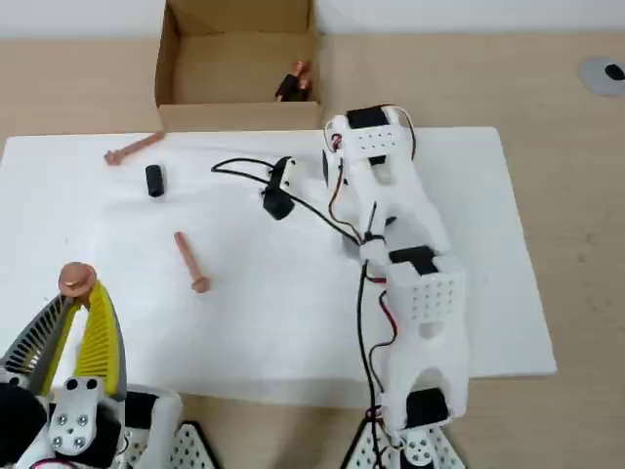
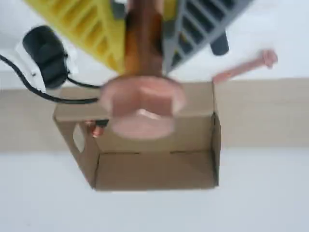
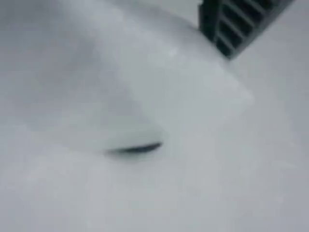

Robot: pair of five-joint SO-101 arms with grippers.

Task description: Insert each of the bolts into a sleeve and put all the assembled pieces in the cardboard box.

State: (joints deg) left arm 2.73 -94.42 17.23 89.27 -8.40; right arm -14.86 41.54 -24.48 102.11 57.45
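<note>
My left gripper (image 1: 78, 293) sits at the near left of the white sheet (image 1: 293, 322), shut on a copper bolt (image 1: 76, 279) that stands head up between the yellow and grey fingers; its wide head (image 2: 142, 104) faces the left wrist camera. Two more bolts lie loose on the sheet, one (image 1: 191, 261) mid-left and one (image 1: 134, 149) at the far left edge. A black sleeve (image 1: 154, 181) lies between them. The cardboard box (image 1: 239, 112) stands beyond the sheet with two assembled pieces (image 1: 296, 83) inside. My right gripper (image 1: 337, 166) hangs just above the sheet near the box.
The right arm (image 1: 420, 293) stretches from the near edge up the right part of the sheet. A black camera (image 1: 278, 195) on a looping cable (image 1: 234, 168) lies left of it. A grey disc (image 1: 604, 73) sits on the bare table at the far right.
</note>
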